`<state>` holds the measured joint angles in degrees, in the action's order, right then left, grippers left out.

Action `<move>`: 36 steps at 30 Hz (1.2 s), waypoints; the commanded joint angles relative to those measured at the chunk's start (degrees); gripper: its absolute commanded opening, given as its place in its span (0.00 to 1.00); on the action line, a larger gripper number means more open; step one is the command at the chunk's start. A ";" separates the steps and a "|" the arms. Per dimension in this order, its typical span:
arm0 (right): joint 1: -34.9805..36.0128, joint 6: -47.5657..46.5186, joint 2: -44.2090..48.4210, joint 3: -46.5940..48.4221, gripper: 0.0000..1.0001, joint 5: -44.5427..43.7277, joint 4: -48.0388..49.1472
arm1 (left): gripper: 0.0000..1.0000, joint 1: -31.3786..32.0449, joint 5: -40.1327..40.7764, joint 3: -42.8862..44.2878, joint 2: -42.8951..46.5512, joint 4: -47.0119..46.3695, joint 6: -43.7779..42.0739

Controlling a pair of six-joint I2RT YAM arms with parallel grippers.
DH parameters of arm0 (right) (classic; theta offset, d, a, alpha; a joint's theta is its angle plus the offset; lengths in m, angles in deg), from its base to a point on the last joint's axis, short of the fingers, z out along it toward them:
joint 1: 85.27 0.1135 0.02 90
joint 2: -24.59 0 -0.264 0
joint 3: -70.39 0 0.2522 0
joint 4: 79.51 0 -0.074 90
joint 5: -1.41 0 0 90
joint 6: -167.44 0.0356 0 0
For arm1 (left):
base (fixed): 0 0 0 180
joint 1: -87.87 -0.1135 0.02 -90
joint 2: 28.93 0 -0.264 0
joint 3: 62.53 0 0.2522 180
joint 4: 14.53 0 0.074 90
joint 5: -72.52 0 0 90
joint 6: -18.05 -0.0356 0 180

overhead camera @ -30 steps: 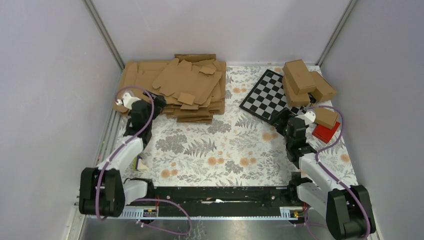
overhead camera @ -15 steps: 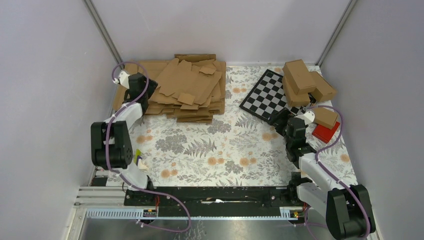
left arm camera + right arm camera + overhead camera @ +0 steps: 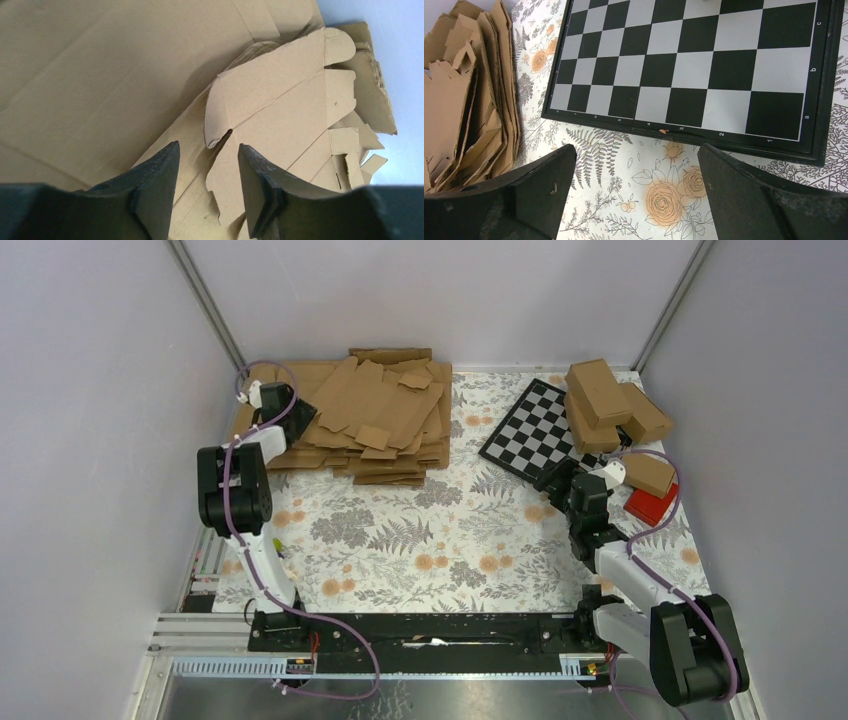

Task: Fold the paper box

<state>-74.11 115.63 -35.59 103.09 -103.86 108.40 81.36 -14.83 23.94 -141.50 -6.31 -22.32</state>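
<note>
The paper box is a flat brown die-cut blank (image 3: 375, 400) lying skewed on top of the heap of blanks (image 3: 400, 460) at the back left. In the left wrist view it is the lighter sheet (image 3: 280, 100), with a rounded flap curling up. My left gripper (image 3: 300, 418) reaches over the heap's left end. Its jaws (image 3: 207, 150) stand partly apart just above that sheet's notched edge, with nothing pinched between them. My right gripper (image 3: 556, 475) hovers wide open (image 3: 635, 150) over the flowered cloth, just in front of the chessboard.
A chessboard (image 3: 535, 430) lies at the back right, its near edge (image 3: 724, 137) just beyond my right fingers. Several folded brown cartons (image 3: 600, 390) are stacked to the right of it. A red flat block (image 3: 652, 505) sits by the right arm. Grey walls close in on three sides.
My left arm has swung down and back onto the heap's left end, and its jaws have narrowed from wide open. The right arm has hardly moved.
</note>
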 commanded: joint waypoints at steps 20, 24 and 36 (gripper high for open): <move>0.18 -1.26 -0.21 1.71 0.99 1.95 2.92 | 0.00 5.86 -1.33 -3.28 13.58 -4.68 -0.45; 0.22 -1.58 1.09 1.73 1.00 1.84 2.05 | 0.00 9.56 -0.49 -6.49 21.03 -4.74 -0.80; 0.18 -3.47 0.10 4.87 1.00 6.61 -0.40 | 0.00 16.01 -7.43 -24.88 42.78 -4.77 5.47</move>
<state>-74.11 114.04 -34.06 104.20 -100.89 108.24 95.31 -19.11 4.44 -106.14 -9.88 -19.40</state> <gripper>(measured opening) 0.993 0.010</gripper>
